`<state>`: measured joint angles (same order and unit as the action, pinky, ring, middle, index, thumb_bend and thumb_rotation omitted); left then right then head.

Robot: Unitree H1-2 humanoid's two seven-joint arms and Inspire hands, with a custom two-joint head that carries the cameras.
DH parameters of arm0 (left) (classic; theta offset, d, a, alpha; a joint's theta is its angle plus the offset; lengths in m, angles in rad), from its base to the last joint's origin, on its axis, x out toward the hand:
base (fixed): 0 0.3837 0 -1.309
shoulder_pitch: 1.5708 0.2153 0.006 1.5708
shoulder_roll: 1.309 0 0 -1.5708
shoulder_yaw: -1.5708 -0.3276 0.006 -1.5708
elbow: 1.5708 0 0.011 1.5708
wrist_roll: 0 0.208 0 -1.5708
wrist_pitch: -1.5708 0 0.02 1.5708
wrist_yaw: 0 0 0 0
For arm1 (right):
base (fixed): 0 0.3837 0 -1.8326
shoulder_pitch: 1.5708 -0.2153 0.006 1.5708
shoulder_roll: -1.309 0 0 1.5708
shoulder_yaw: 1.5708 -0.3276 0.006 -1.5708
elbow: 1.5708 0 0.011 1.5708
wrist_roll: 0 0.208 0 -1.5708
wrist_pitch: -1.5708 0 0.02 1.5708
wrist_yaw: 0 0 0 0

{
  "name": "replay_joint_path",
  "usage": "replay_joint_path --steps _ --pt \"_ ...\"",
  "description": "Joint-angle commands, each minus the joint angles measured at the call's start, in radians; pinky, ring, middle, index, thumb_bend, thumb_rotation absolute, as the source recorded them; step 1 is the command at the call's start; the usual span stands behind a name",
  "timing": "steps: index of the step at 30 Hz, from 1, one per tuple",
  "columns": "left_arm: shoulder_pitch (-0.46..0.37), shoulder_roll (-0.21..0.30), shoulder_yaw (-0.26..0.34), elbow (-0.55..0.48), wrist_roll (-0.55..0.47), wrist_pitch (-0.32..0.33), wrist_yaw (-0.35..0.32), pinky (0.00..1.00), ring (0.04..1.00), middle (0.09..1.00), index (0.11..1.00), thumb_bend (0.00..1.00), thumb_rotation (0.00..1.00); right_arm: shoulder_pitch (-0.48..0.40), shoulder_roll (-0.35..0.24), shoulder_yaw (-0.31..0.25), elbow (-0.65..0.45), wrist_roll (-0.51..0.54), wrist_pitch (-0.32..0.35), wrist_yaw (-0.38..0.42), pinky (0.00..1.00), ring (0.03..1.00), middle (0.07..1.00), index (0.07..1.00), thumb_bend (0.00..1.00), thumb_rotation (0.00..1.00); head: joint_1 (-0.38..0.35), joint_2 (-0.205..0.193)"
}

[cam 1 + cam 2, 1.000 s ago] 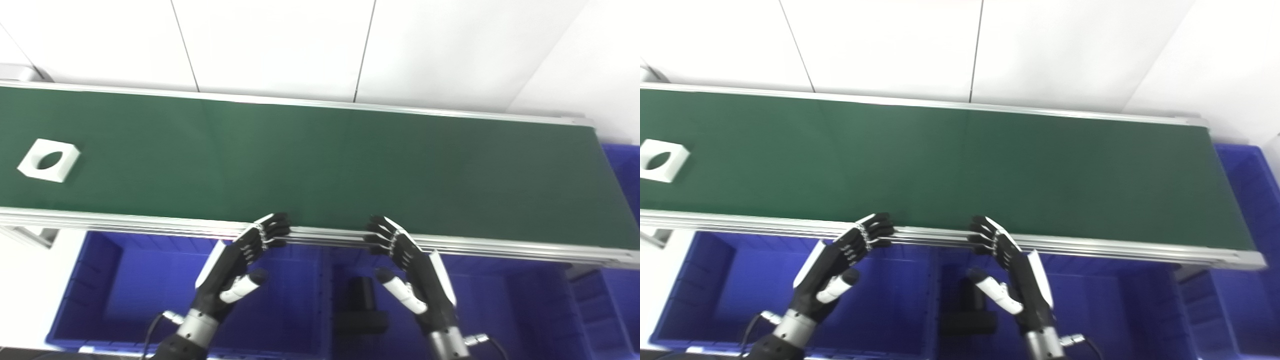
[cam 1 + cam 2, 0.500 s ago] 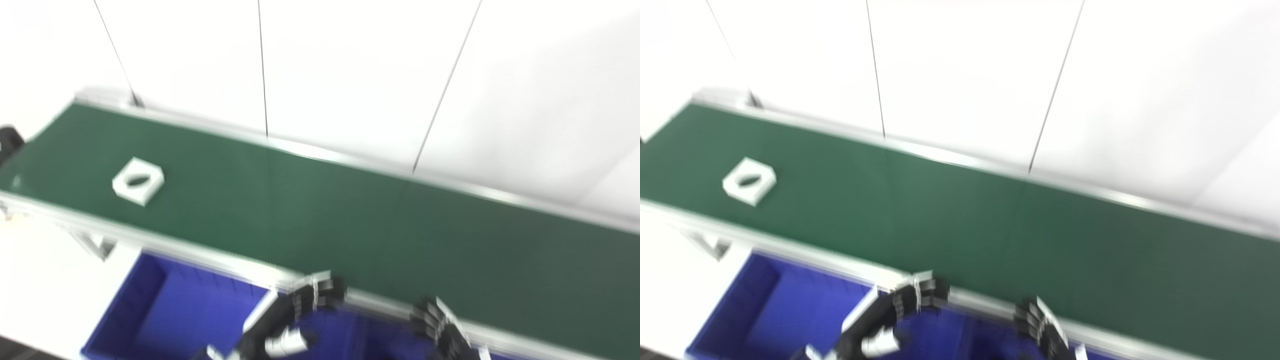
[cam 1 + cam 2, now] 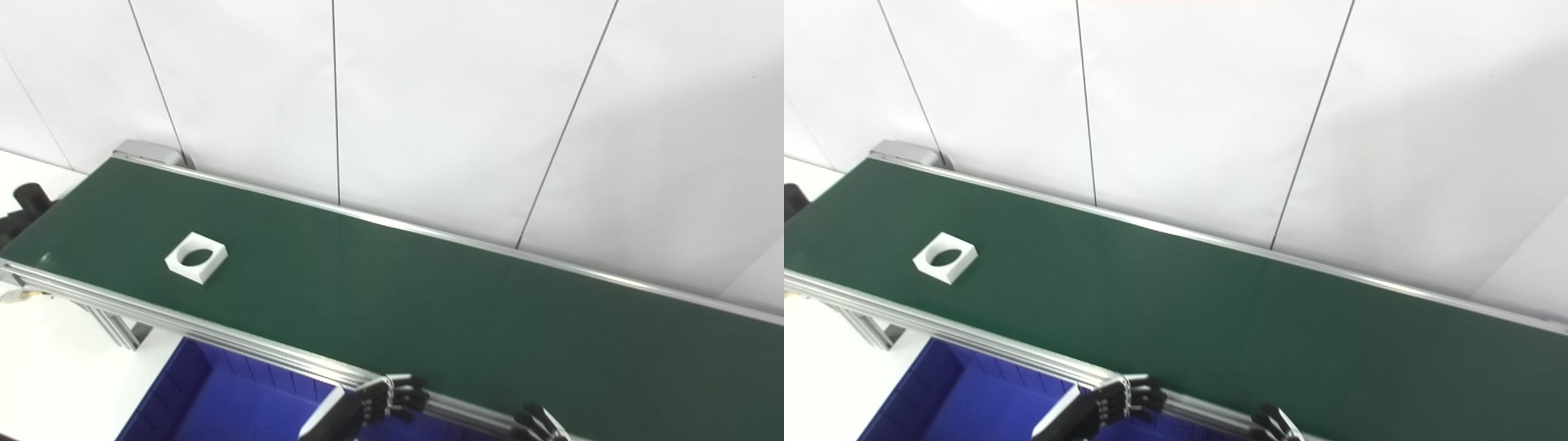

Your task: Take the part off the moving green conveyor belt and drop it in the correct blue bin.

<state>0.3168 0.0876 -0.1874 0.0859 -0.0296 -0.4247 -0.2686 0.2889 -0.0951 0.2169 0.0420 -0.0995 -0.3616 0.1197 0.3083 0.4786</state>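
Part (image 3: 196,266) lies about midway across belt's (image 3: 429,306) width, well left of both empty, spread-fingered hands.

premises: a small industrial test cell or lab line, not a home or shop. evidence: a long green belt (image 3: 429,306) in a ribbed aluminium frame (image 3: 202,327), standing on an extrusion leg (image 3: 116,324) over a white floor. a black motor (image 3: 24,202) sits at the belt's left end. a blue plastic bin (image 3: 202,398) stands below the near rail. behind runs a plain white panel wall (image 3: 429,92) with thin dark seams. a white square part (image 3: 196,258) with a round hole lies on the belt.
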Motion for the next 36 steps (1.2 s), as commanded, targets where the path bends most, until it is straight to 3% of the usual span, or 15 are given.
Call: replay_joint_path --steps 1,10,20,33,36 --pt "-0.016 -0.004 -0.002 -0.012 0.004 -0.044 0.003 0.7 0.75 0.777 0.804 0.89 0.66 -0.009 0.004 -0.005 -0.02 0.007 -0.044 -0.002 0.68 0.769 0.822 0.867 0.71 0.86 0.001 0.004" --pt "-0.012 0.002 -0.006 -0.035 0.014 -0.042 0.006 0.7 0.753 0.776 0.806 0.92 0.66 -0.012 0.001 -0.005 -0.018 0.016 -0.052 0.004 0.68 0.767 0.821 0.87 0.7 0.85 0.007 0.009" --pt "-0.01 0.079 -0.031 -0.179 0.026 -0.01 -0.034 0.71 0.768 0.795 0.81 0.89 0.66 -0.008 -0.001 -0.005 -0.025 0.022 -0.048 0.007 0.68 0.77 0.824 0.873 0.71 0.86 0.014 0.017" --pt "-0.035 0.208 0.034 -0.429 -0.01 0.158 -0.042 0.75 0.798 0.82 0.826 0.9 0.62 -0.017 -0.008 -0.009 -0.023 0.029 -0.048 0.014 0.68 0.769 0.823 0.873 0.69 0.86 0.023 0.03" --pt "-0.062 0.237 0.064 -0.457 0.05 0.175 -0.038 0.78 0.817 0.832 0.837 0.89 0.65 -0.02 -0.008 -0.01 -0.021 0.03 -0.044 0.014 0.68 0.769 0.825 0.874 0.7 0.86 0.025 0.031"
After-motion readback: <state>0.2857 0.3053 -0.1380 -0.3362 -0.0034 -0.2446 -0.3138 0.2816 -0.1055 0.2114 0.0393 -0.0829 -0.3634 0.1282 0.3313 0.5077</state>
